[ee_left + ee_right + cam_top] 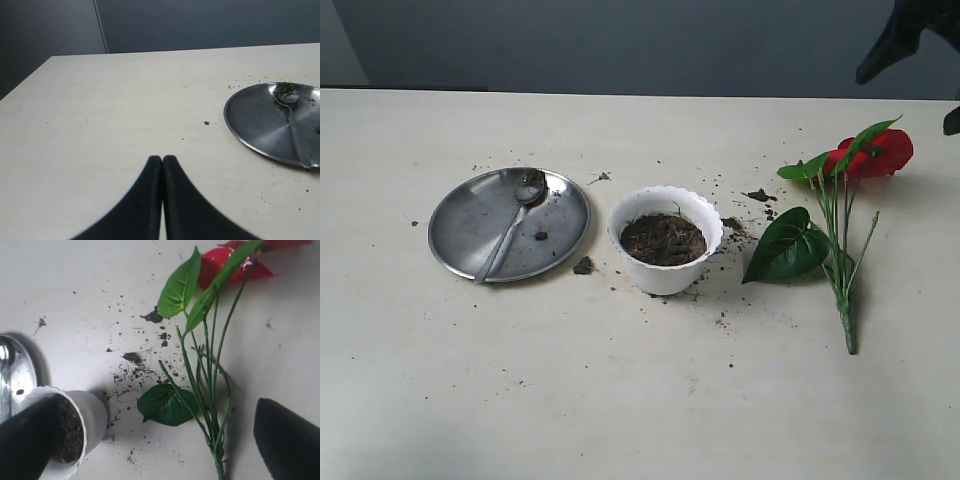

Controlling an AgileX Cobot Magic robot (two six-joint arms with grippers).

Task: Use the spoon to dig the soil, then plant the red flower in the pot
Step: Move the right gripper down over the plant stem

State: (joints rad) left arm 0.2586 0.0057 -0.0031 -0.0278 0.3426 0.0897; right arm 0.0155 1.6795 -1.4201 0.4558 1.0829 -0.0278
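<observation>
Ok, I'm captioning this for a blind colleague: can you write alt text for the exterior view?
A white pot holding soil stands mid-table. On its left a spoon lies on a steel plate; on its right the red flower lies flat on the table, with crumbs scattered about.

Your exterior view looks down across the bench (620, 400) from its front. Your left wrist view sits low, sharing the steel plate (260, 125) with it. Your right wrist view looks down closely, sharing the pot (92, 412).
</observation>
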